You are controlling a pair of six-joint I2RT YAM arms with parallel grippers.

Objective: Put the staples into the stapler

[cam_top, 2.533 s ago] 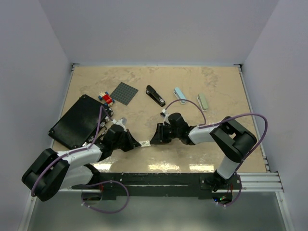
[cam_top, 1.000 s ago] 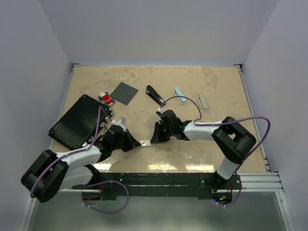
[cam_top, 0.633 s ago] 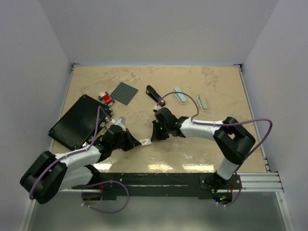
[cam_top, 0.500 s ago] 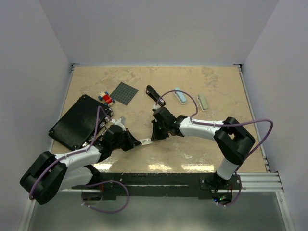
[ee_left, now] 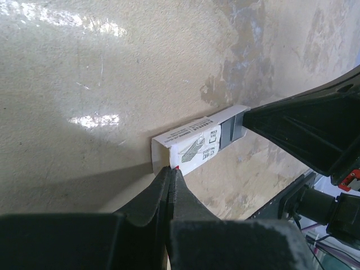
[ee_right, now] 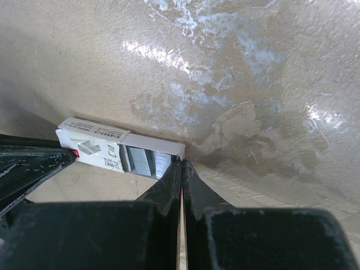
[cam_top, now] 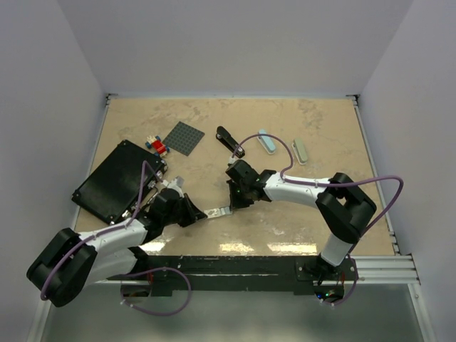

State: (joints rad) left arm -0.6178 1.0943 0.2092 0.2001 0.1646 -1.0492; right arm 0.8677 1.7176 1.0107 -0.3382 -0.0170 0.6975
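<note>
Near, 6 o'clock on the bench (cam_top: 285,228): box (ee_left: 188,145), white card, lying flat, its tray (ee_right: 164,147) slid part-way out toward 3 o'clock. The staples (ee_right: 147,157), a grey ribbed block, lie exposed in the tray. Left tool (ee_left: 170,170): jaws closed to a slit at the box's 9 o'clock end, apparently pinching the card edge. Right tool (ee_right: 181,164): likewise closed, tips at the tray's 3 o'clock end, apparently gripping its end wall. Progress, judged: early. Box opened; staples not yet lifted out; no stapler touched. Left to do: extract strip, open stapler, seat strip, close. Farther, 12 o'clock: black stapler (cam_top: 229,141), well apart from the box. 1 o'clock: blue stapler (cam_top: 267,141), green stapler (cam_top: 301,150). 10 o'clock: black case (cam_top: 114,182), bricks (cam_top: 155,145), grey baseplate (cam_top: 184,137). Surface: mottled beige, stone-look, glossy with glare. Room: plain pale walls (cam_top: 228,43) on three sides.
</note>
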